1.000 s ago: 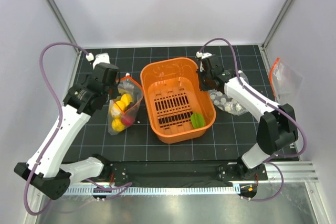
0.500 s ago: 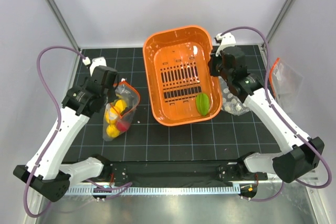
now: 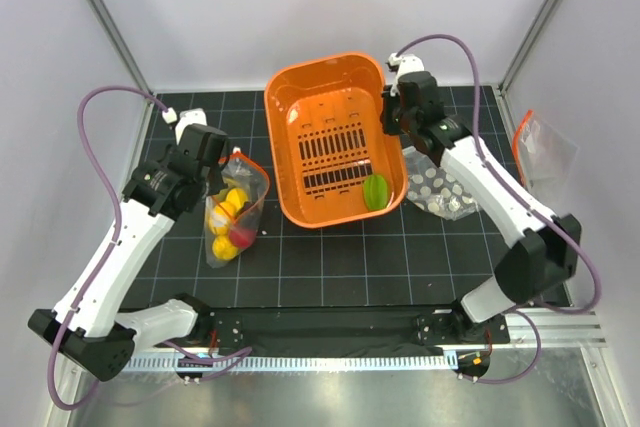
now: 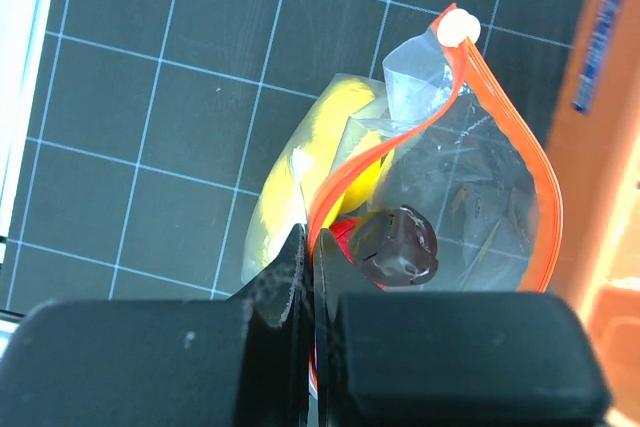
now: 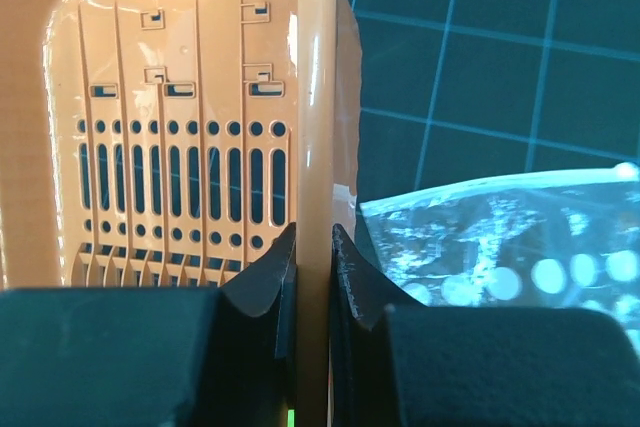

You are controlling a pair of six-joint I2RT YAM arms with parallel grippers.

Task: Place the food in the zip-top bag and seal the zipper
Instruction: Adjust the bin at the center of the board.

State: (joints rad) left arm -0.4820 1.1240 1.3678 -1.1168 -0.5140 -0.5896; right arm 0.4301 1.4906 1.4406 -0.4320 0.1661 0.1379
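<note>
Zip-top bag (image 3: 232, 222) hangs from my left jaws, pinched at the orange-red zipper (image 4: 385, 150), mouth gaping in a loop. Yellow pieces (image 3: 236, 199), a red one (image 3: 240, 237) and the dark purple one (image 4: 400, 245) sit inside. The green piece (image 3: 376, 191) lies in the orange basket (image 3: 325, 59), near right corner.

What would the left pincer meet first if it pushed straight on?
The left pincer pinches the zipper of the bag; first ahead is the purple food inside, then probably the mat, depth unclear.
</note>
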